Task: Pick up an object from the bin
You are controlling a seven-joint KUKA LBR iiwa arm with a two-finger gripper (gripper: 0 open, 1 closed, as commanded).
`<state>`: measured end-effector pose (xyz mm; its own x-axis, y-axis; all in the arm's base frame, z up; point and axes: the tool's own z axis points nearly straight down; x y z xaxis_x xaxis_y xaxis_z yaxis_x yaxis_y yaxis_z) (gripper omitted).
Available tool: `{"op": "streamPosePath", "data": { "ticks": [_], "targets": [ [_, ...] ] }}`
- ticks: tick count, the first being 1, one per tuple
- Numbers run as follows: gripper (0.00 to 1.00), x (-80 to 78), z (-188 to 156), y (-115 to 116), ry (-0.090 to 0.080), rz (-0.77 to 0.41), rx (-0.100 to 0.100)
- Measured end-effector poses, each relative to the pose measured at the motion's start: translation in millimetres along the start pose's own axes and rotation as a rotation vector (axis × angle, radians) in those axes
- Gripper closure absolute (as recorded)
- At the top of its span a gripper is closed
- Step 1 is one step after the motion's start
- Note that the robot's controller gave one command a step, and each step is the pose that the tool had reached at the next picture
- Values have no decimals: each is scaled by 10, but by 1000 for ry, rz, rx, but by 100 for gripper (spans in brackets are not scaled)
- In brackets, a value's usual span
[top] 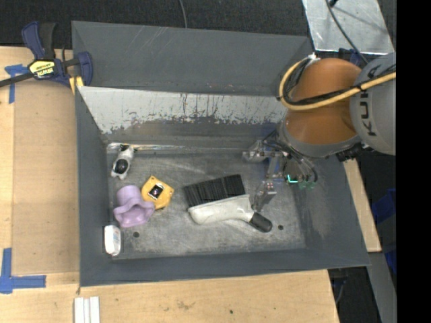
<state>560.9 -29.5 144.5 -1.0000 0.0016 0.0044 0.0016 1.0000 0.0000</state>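
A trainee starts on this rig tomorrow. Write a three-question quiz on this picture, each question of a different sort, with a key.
1. True or false: the pincer is nearer the white-handled brush than the purple figure.
2. Which lies nearest the lower-left corner of the bin in this view? A) the brush B) the purple figure C) the small white cylinder
3. Fill in: the brush's bristles are ____.
Key: 1 true; 2 C; 3 black.
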Motion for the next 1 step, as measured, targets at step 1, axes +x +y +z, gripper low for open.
{"op": "streamPosePath", "data": {
  "ticks": [1],
  "targets": [
    [0, -19, -39, 0, -8, -1, 1]
  ]
}}
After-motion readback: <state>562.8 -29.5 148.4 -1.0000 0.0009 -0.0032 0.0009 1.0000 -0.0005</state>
